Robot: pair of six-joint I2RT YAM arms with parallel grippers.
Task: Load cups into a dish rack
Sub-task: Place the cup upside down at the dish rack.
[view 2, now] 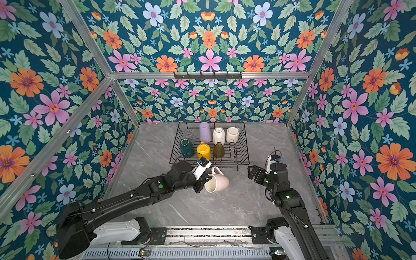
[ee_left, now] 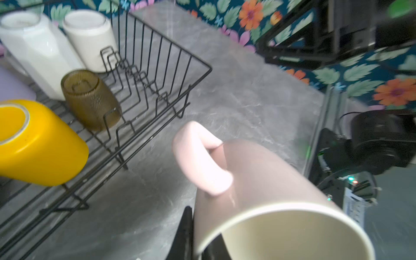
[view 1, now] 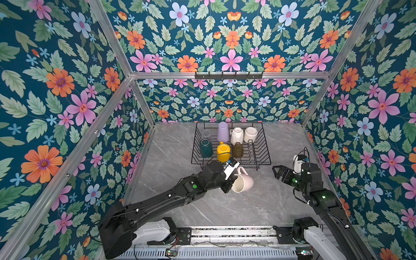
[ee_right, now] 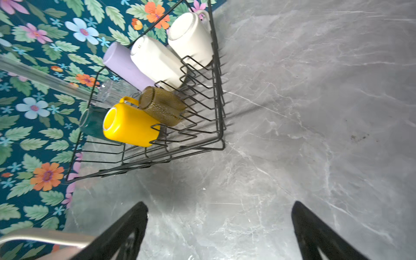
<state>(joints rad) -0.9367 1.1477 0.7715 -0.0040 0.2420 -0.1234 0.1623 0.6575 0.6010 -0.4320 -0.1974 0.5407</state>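
Observation:
My left gripper (view 1: pixel 232 182) (view 2: pixel 206 183) (ee_left: pixel 198 234) is shut on the rim of a pale pink mug (view 1: pixel 244 182) (view 2: pixel 219 182) (ee_left: pixel 258 177), one finger inside and one outside. The mug is tipped on its side just in front of the dish rack (view 1: pixel 266 144) (view 2: pixel 245 144) (ee_left: pixel 180 58) (ee_right: pixel 217 90), handle toward the rack. Upside down in the rack are a lilac tumbler (view 1: pixel 222 132), two white mugs (view 1: pixel 236 135) (view 1: pixel 250 134), a clear glass (view 1: pixel 206 134), a dark green mug (view 1: pixel 206 148), a yellow mug (view 1: pixel 223 152) and an olive-brown glass (view 1: pixel 238 150). My right gripper (view 1: pixel 277 172) (view 2: pixel 252 172) (ee_right: pixel 219 216) is open and empty over bare table, right of the rack.
The rack's upright prongs (view 1: pixel 252 148) fill its right half. A black hook rail (view 1: pixel 228 75) hangs on the back frame bar. Floral walls and aluminium posts (view 1: pixel 315 105) close in the grey marble table (view 1: pixel 225 209) on three sides. The arms' base rail (view 1: pixel 225 234) runs along the front.

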